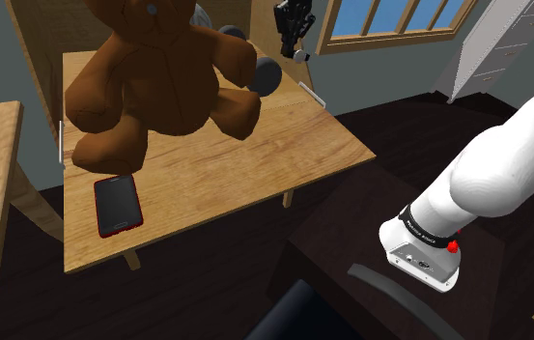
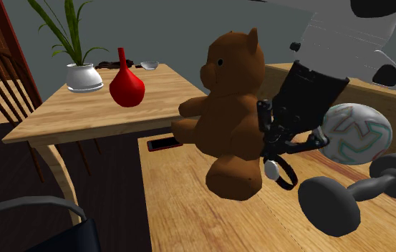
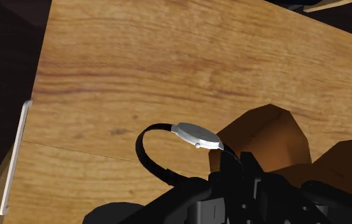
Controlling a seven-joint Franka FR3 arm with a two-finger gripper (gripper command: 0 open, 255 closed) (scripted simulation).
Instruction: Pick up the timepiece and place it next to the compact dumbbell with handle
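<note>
hand (image 2: 281,149) clamped on the strap | watch (image 2: 271,170) hangs under it, clear of the bench (image 2: 182,215), beside the teddy bear (image 2: 225,122) | dumbbell (image 2: 357,192) near, lower, toward the second exterior view's right | likely short carry, then lower

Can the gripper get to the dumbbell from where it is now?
Probably yes: the gripper, holding the wristwatch, hangs just beside the dumbbell with nothing between them. The teddy bear sits close on the other side.

Readable text: none | black band round white robot arm's base (image 1: 425,228): small white lettering, illegible (too fine) | silver-cased, black-strapped watch (image 3: 197,135): dial edge-on, markings untellable
</note>
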